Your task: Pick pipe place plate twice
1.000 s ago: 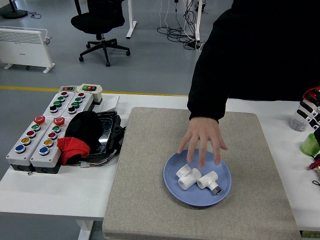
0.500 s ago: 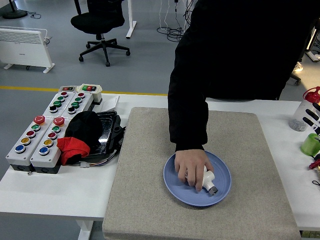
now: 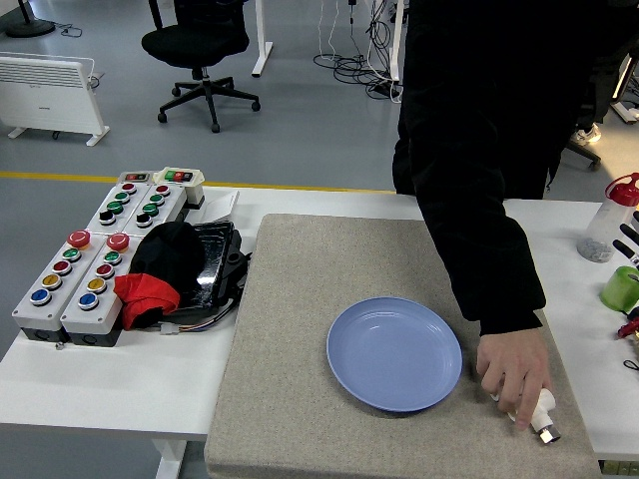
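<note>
Person's hand (image 3: 511,370) curled around white pipe fitting (image 3: 540,413) on grey mat (image 3: 300,399), beside blue plate (image 3: 394,352)

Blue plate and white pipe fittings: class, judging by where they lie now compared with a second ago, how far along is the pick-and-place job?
The blue plate is bare now; a second ago two pipe fittings lay in it. A person's hand is setting a white pipe fitting on the grey mat to the plate's right; the second fitting is hidden. A robot hand's fingertips show at the right edge. Both fittings remain to go onto the plate.
</note>
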